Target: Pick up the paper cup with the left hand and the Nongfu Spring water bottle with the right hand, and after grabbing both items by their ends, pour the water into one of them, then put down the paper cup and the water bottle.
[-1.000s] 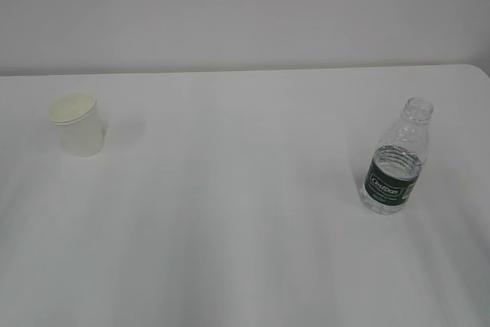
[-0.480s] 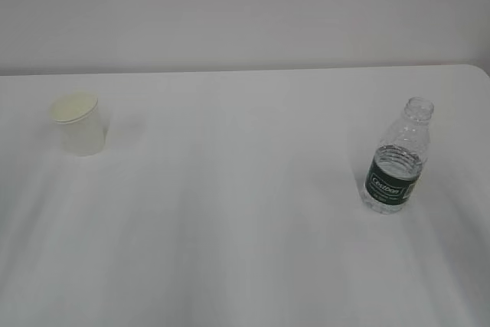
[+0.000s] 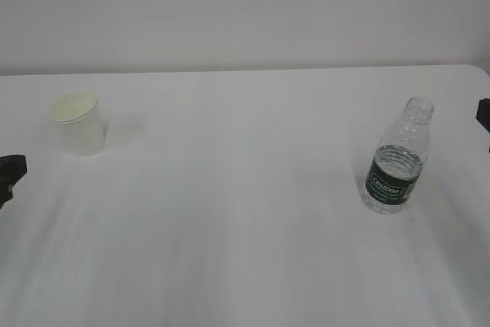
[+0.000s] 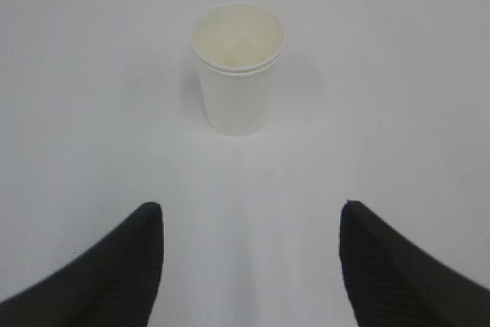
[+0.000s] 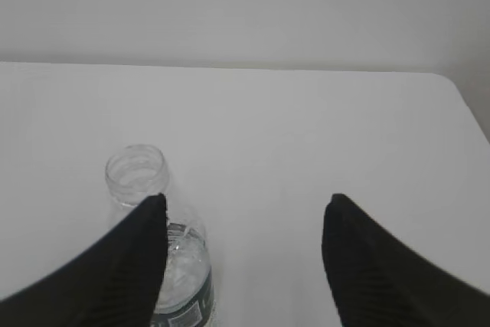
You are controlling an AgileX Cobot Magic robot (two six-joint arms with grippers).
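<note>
The paper cup (image 3: 78, 123) stands upright at the far left of the white table (image 3: 230, 212), cream-white and empty inside (image 4: 237, 74). My left gripper (image 4: 250, 205) is open and short of the cup, which sits ahead on its centre line. The Nongfu Spring water bottle (image 3: 396, 157) stands uncapped at the right, with water (image 5: 178, 266) inside. My right gripper (image 5: 245, 198) is open above and to the right of it. The bottle neck (image 5: 138, 176) lies left of the gap, partly behind the left finger (image 5: 122, 273). Only black tips of the left hand (image 3: 9, 174) and right hand (image 3: 484, 115) show at the exterior view's edges.
A plain pale wall (image 3: 245, 13) runs behind the table's far edge. The table's rounded right corner (image 3: 478, 70) lies just beyond the bottle. Bare white tabletop stretches between the cup and the bottle.
A black tip of each hand has come into the exterior view, left edge and right edge. The cup and the bottle have not moved.
</note>
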